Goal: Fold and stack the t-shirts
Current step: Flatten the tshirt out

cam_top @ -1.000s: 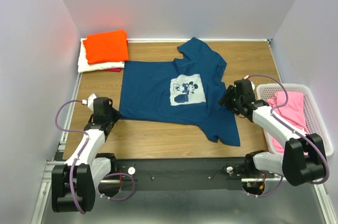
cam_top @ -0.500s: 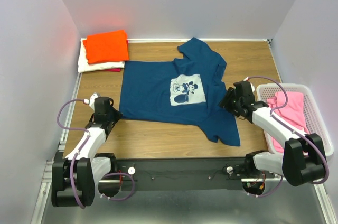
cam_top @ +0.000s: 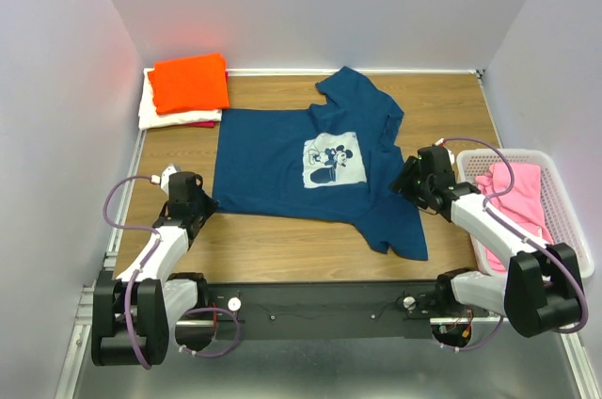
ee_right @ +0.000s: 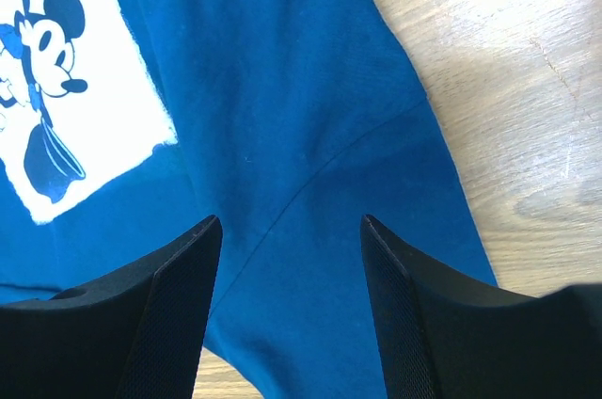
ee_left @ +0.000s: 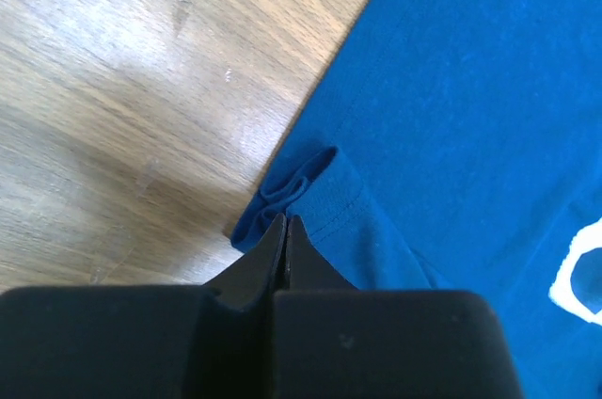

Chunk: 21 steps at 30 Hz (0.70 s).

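- Folded stack, well beyond the left gripper (ee_left: 285, 227) and across bare table from it: bright orange folded tee (cam_top: 189, 82) on top, cream-white tee (cam_top: 153, 115) under it, a sliver of red tee (cam_top: 200, 123) at the bottom edge. Probably parked in that corner so the working area is kept free.
- Left gripper: jaws pressed together on the hem corner of the navy blue cotton tee with the white cartoon print (cam_top: 282, 164). The cloth is puckered right at the tips. A corner grip suits lifting the hem over for a fold (my reading, not observed).
- Navy tee: flat on the brown wood-grain table (cam_top: 282, 248), print up, spanning the ground between the two grippers. Long axis runs left to right, with the hem toward the left gripper and the collar end toward the right one. One sleeve points away from the arms, the other toward them.
- Right gripper (ee_right: 287, 230): fingers wide apart, holding nothing, poised over the near sleeve seam. Contact with the cloth cannot be told.
- White plastic mesh basket (cam_top: 576, 230), just right of the right gripper, holds a crumpled pink tee (cam_top: 523, 187), likely waiting its turn.
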Motion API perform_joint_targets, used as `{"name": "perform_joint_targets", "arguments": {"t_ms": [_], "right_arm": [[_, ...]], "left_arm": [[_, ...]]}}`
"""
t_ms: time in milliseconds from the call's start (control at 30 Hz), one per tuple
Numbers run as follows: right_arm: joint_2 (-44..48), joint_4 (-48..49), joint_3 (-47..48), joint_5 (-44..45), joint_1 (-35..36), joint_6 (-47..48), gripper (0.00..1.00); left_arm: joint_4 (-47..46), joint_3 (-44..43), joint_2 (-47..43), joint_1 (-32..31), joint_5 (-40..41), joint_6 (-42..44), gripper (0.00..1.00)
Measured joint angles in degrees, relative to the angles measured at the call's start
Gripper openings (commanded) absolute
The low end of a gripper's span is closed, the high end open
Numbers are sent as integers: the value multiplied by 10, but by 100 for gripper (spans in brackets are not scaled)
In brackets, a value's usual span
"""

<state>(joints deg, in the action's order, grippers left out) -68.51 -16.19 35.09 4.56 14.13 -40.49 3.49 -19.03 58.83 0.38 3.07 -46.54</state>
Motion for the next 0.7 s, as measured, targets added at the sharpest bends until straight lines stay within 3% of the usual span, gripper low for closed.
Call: {"name": "perform_joint_targets", "arguments": {"t_ms": [433,700], "right_arm": [[16,-11,-4,45,-1,-11,67],[-37,-24,35,83,-30,-10,62]], "left_arm": [[58,-54,-69,0,-13,-3,0],[71,-59,-75,0,-30,-3,0]]}}
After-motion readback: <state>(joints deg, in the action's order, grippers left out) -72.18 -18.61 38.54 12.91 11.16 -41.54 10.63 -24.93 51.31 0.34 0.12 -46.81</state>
